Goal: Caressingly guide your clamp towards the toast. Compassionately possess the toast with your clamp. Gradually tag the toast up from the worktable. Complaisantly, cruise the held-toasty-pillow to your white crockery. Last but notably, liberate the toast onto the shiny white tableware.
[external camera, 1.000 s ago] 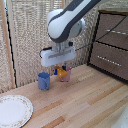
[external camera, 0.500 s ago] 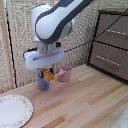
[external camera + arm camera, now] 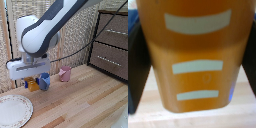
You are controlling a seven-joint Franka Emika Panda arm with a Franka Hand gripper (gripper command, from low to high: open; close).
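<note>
Toast: the orange-yellow slab (image 3: 33, 85) sits between the claw's fingers, hanging under the white block and lifted clear of the counter; in the wrist view it (image 3: 195, 55) fills almost the whole picture, showing pale grey-white bars across its face.
Claw: the claw (image 3: 32, 81) is clenched on the toast, with a dark finger (image 3: 138, 60) pressed against one side of the slab and another dark finger at the opposite edge of the wrist view.
Arm: the white arm (image 3: 47, 22) rises from the claw and sweeps up toward the exterior view's right.
Blue cup: the blue cup (image 3: 44, 82) stands just beside the claw, on the exterior view's right of the toast; whether it touches the fingers I cannot tell.
Pink cup: the pink cup (image 3: 65, 74) stands upright farther from the claw on that same side, apart from the blue cup.
Plate: the white plate (image 3: 14, 110) lies below and in front of the claw, toward the exterior view's left, nothing on it.
Counter: the light wooden counter (image 3: 85, 102) shows beneath the toast as pale planks in the wrist view.
Cabinet: the dark brown drawer cabinet (image 3: 112, 45) stands well apart from the claw, at the exterior view's right.
</note>
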